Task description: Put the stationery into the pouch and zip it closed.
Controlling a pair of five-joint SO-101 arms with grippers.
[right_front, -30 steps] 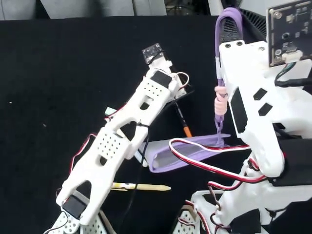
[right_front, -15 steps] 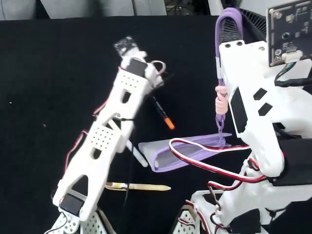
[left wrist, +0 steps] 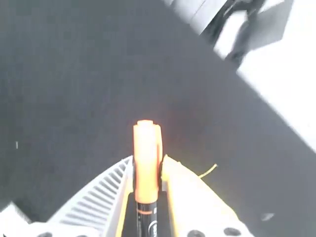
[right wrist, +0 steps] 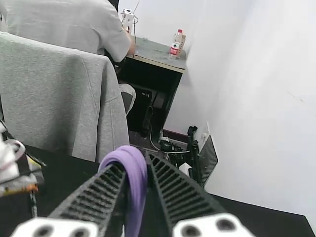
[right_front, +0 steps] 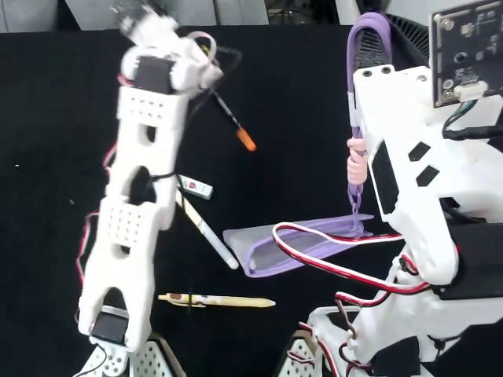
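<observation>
The left gripper [left wrist: 147, 157] has its fingers [left wrist: 190, 192] pinched shut on an orange-capped marker [right_front: 229, 119], cap end pointing out past the tips. It holds the marker high over the far part of the tabletop [right_front: 55, 118], well apart from the pouch [right_front: 255, 238].

The purple pouch lies flat near the right arm's base. The right gripper [right wrist: 136, 165] is clamped on its strap [right wrist: 132, 173], which runs down to the zip end.

The step in hand is carrying the marker to the pouch and sliding it in. The mouth seems to gape along the long edge, though the red and white cables [right_front: 330, 263] cross part of it.

The tail end should come down low and line up with that long slot. It should enter at the free end away from the cables, and the fingers should let go only once most of the shaft is inside.

The right gripper does best holding the strap steady, so the opening stays propped. The descent needs to miss the white pen [right_front: 206, 229] just beside the pouch's end. The cream pen [right_front: 220, 300] and the small white block [right_front: 195, 187] wait nearby.
</observation>
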